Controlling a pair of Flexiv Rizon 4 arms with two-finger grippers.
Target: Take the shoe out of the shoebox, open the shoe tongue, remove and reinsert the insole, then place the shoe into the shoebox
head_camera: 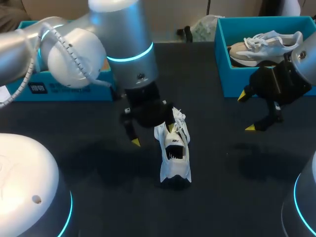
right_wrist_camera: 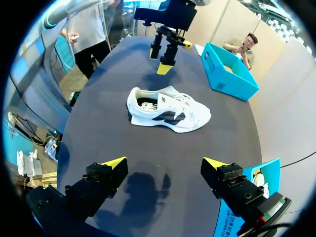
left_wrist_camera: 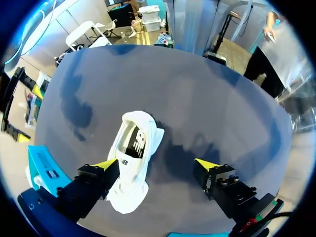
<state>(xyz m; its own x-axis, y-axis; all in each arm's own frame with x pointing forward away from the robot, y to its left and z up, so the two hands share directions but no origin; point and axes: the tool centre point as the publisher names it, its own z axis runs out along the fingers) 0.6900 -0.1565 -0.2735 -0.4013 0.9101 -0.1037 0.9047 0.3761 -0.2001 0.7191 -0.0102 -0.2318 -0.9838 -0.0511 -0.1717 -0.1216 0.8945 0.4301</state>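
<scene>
The white sneaker [head_camera: 175, 158] stands on its sole in the middle of the dark table [head_camera: 227, 192]. Its long axis runs near to far, with the heel toward the near edge and the toe pointing far and a touch left. The laced forefoot lies under the left gripper [head_camera: 152, 135]. The opening faces up, and the insole [left_wrist_camera: 134, 145] with its dark print shows inside it. In the right wrist view the sneaker's side panel with dark markings faces the camera.

The left gripper's jaws are spread wide. One yellow tip sits at the sneaker's forefoot by the laces, and whether it touches cannot be told. The other tip hangs over bare table to the left of the sneaker, well apart from it. Nothing is gripped. The left arm [head_camera: 123, 44] comes in from the far left, and its big silver joint stands over the far middle of the table.

The right gripper [right_wrist_camera: 165, 165] is to the right of the sneaker and well apart from it. Its jaws are also wide and hold nothing, and its tips are over bare table just near of the teal shoebox [head_camera: 222, 74].

That shoebox stands at the far right, open on top, with a grey-and-white sneaker [head_camera: 269, 42] lying inside. A second teal box [head_camera: 69, 91] stands at the far left, partly hidden by the left arm.
</scene>
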